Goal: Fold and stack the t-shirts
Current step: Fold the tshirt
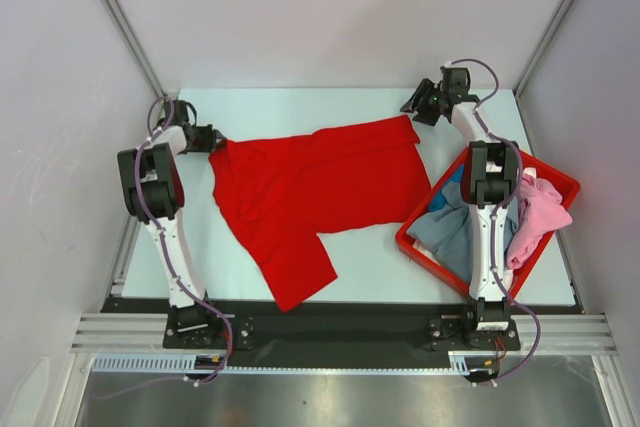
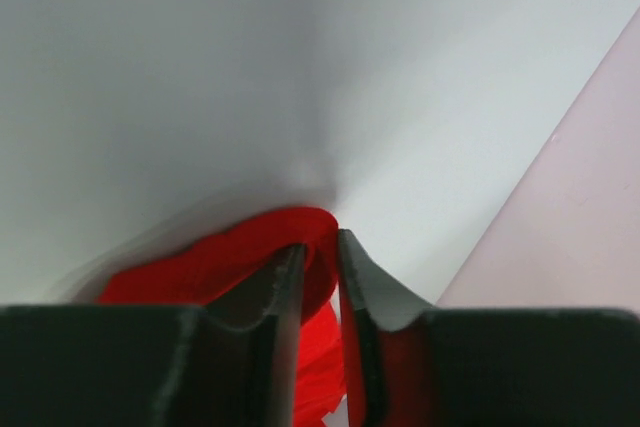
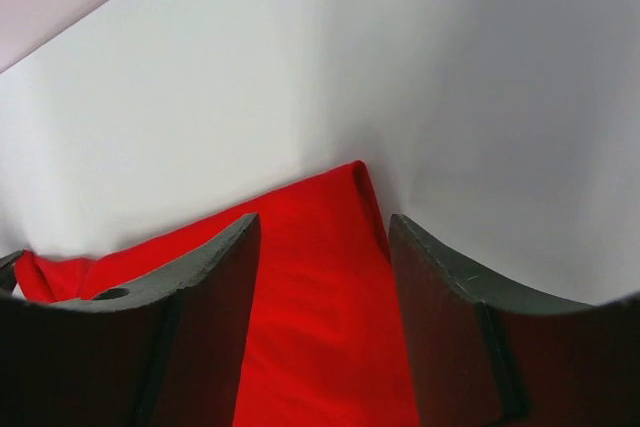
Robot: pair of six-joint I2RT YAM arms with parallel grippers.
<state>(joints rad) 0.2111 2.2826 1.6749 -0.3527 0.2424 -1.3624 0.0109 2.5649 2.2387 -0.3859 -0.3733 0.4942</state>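
Now, from the top camera you have one red t-shirt (image 1: 310, 187) lying opened out on the white table (image 1: 300, 107), between your two arms, with one sleeve pointing toward the near edge. Your left gripper (image 1: 212, 139) sits at the shirt's far left corner and your right gripper (image 1: 415, 107) is just by its far right corner. To the right stands one red bin (image 1: 560, 179), angled, with your right arm crossing over it. Inside it you can count one grey-blue t-shirt (image 1: 448, 232) and one pink t-shirt (image 1: 538, 217), plus a patch of blue cloth (image 1: 457, 177) too hidden to tell what it is. On your left wrist camera, the two fingers (image 2: 290, 287) are drawn close together, leaving only a narrow slot, and a raised fold of the red t-shirt fills that slot, so you have the cloth pinched at its edge just above the table. On your right wrist camera, the two fingers (image 3: 215, 267) stand well apart. The corner of the red t-shirt lies flat on the table below and between them, and nothing is gripped on that side.
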